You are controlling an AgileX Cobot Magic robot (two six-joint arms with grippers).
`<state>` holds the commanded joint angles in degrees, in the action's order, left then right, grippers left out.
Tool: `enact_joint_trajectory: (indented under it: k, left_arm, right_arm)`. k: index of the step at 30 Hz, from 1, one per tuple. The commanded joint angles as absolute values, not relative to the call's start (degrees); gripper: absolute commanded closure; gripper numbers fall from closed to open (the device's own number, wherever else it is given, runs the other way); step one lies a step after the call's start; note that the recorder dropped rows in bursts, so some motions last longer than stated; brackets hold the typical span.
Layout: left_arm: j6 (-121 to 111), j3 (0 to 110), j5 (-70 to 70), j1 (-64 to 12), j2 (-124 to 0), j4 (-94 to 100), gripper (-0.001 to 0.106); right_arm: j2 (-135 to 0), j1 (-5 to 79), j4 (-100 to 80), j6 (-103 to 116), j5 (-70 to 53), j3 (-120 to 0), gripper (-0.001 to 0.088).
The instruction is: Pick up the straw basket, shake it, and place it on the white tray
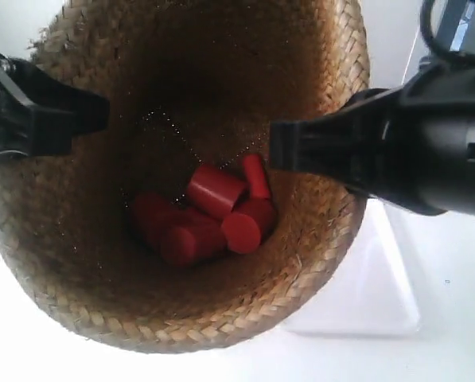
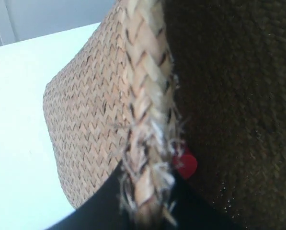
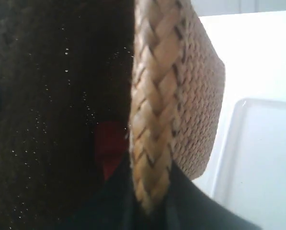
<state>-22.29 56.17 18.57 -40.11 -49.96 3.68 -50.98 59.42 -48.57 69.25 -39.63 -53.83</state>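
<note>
The straw basket (image 1: 70,239) fills the exterior view, its open mouth facing the camera, with several red cylinders (image 1: 215,191) lying in its dark bottom. My left gripper (image 2: 147,203) is shut on the basket's braided rim (image 2: 145,96), one finger outside and one inside. My right gripper (image 3: 150,201) is shut on the opposite stretch of the rim (image 3: 154,96) the same way. In the exterior view both arms hold the rim, one (image 1: 38,111) at the left and one (image 1: 380,151) at the right. The white tray (image 3: 257,163) lies below, beside the basket (image 3: 202,96); it also shows as the tray (image 1: 364,294).
White table surface (image 2: 18,124) lies beneath the basket (image 2: 85,129). A black cable (image 1: 440,36) loops at the exterior view's top right. One red cylinder (image 2: 186,165) shows inside the basket in the left wrist view.
</note>
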Motion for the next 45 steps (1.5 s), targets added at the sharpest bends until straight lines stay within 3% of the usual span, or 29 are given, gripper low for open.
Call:
enact_joint_trajectory:
  k: [5,10,19,37,45]
  left_arm:
    - [-28.06,57.31,20.16,-40.11,-52.31,1.32,0.105]
    - [-28.51,63.80,21.08,-40.11,-59.90,1.13,0.105]
    - [-28.40,73.29,21.19,-40.11,-70.12,0.00,0.105]
    - [-26.63,83.99,23.24,-45.87,-79.99,-1.12,0.105]
    - [-27.63,88.15,28.43,-45.85,-83.45,4.46,0.105]
  right_arm:
    - [-50.99,59.42,-44.42,69.25,-43.81,-53.92,0.0868]
    - [-50.99,59.31,-43.52,68.36,-56.62,-58.65,0.0868]
    - [-50.99,59.31,-46.90,61.05,-65.71,-65.39,0.0868]
    - [-55.85,59.07,-51.74,55.32,-66.38,-73.83,0.0868]
    - [-57.82,51.04,-43.22,49.65,-67.36,-74.06,0.0868]
